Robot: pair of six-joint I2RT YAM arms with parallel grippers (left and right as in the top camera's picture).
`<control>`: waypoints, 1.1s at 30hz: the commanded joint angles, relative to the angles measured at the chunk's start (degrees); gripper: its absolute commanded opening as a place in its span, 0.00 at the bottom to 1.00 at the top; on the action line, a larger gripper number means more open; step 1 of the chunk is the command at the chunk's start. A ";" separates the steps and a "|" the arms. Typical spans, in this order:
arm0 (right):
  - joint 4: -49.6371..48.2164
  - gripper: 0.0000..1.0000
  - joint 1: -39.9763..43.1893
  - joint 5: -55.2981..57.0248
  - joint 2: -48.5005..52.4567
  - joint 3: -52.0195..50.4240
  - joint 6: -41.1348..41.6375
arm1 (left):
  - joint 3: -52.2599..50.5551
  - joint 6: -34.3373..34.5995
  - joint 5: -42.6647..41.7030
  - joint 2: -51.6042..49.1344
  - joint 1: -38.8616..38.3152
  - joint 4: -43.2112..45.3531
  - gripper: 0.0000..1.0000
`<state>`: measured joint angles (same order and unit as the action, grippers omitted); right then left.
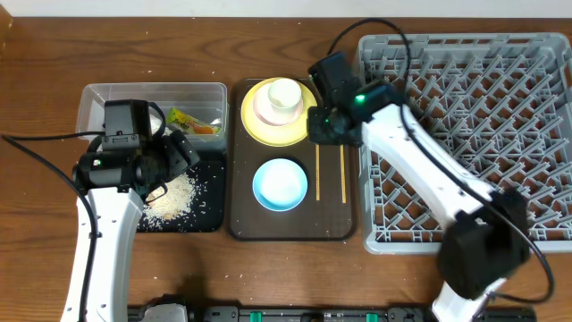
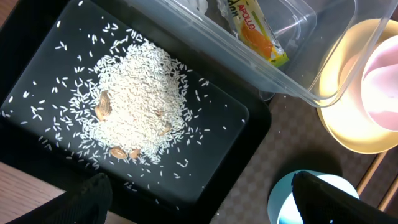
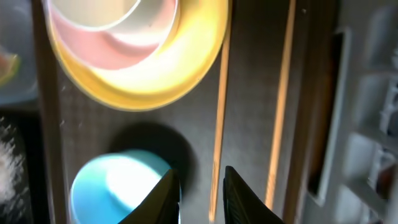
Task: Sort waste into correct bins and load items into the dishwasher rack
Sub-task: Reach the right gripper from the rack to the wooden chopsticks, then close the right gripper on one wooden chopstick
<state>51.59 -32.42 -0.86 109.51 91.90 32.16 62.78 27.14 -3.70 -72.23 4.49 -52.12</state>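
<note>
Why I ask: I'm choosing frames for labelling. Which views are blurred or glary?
Right wrist: blurred throughout, the yellow plate and chopsticks streaked. Left wrist: sharp on the rice, though the plate glares pale at the right edge. Overhead: sharp, evenly lit, soft shadows only.

Right wrist view is smeared by motion blur: the plate [image 3: 186,74] runs off the top edge, and the right gripper [image 3: 200,177] is not pinching the chopstick [image 3: 217,124] beside the plate. Overhead, the right arm [image 1: 411,152] hides both chopsticks' ends nearest the plate; the left arm [image 1: 107,224] covers a corner of the black tray [image 1: 210,192], left of the plate.
</note>
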 commanded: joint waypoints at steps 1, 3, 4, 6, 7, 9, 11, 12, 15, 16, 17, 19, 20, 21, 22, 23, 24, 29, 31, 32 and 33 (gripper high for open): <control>-1.66 0.23 -2.51 2.86 3.80 0.87 2.56 | 0.83 -0.31 0.31 -0.11 0.22 -0.13 0.95; -2.23 0.24 -3.39 5.49 5.90 0.87 2.60 | 0.83 -0.31 0.31 -0.11 0.22 -0.15 0.95; -2.32 0.24 -3.72 6.95 6.71 0.87 2.84 | 0.83 -0.31 0.31 -0.11 0.22 -0.15 0.95; -2.29 0.23 -4.39 10.36 8.33 0.87 3.93 | 0.83 -0.31 0.31 -0.11 0.22 -0.15 0.95; -2.36 0.23 -4.76 11.91 9.18 0.87 4.31 | 0.83 -0.31 0.31 -0.11 0.22 -0.13 0.95; -2.56 0.23 -5.22 13.18 10.08 0.87 4.42 | 0.83 -0.31 0.31 -0.11 0.22 -0.13 0.95; -2.51 0.23 -5.62 14.36 11.08 0.87 4.72 | 0.83 -0.31 0.31 -0.11 0.22 -0.15 0.95; -2.51 0.23 -5.70 14.43 11.67 0.87 4.70 | 0.83 -0.31 0.31 -0.11 0.22 -0.15 0.95; -2.12 0.24 -5.70 14.38 13.07 0.87 4.72 | 0.83 -0.31 0.31 -0.11 0.22 -0.15 0.95; -2.10 0.23 -5.70 14.38 13.44 0.87 4.72 | 0.83 -0.31 0.31 -0.11 0.22 -0.13 0.95; -2.12 0.24 -5.70 14.36 13.62 0.83 4.72 | 0.83 -0.31 0.31 -0.11 0.22 -0.13 0.95; -2.16 0.24 -5.68 14.38 14.08 0.79 4.68 | 0.83 -0.31 0.31 -0.11 0.22 -0.15 0.95; -2.16 0.24 -5.68 14.38 14.36 0.76 4.70 | 0.83 -0.31 0.31 -0.11 0.22 -0.15 0.95; -2.16 0.24 -5.68 14.38 14.38 0.70 4.66 | 0.83 -0.31 0.31 -0.11 0.22 -0.13 0.95; -2.40 0.24 -5.68 14.40 14.49 0.46 4.66 | 0.83 -0.31 0.31 -0.11 0.22 -0.15 0.95; -2.67 0.24 -5.68 14.38 14.51 0.11 4.68 | 0.83 -0.31 0.31 -0.11 0.22 -0.13 0.95; -2.80 0.23 -5.66 14.38 14.51 -0.11 4.68 | 0.83 -0.31 0.31 -0.11 0.22 -0.15 0.95; -5.25 0.23 -5.64 14.34 14.51 -2.40 4.70 | 0.83 -0.31 0.31 -0.11 0.22 -0.13 0.95; -6.58 0.23 -5.64 14.32 14.51 -3.63 4.74 | 0.83 -0.31 0.31 -0.11 0.22 -0.13 0.95; -7.04 0.23 -5.64 14.32 14.51 -4.13 4.72 | 0.83 -0.31 0.31 -0.11 0.22 -0.13 0.95; -7.37 0.23 -5.64 14.34 14.51 -4.63 4.74 | 0.83 -0.31 0.31 -0.11 0.22 -0.15 0.95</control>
<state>44.80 -37.41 12.40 123.37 88.82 35.81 62.78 27.14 -3.68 -72.23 4.49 -52.12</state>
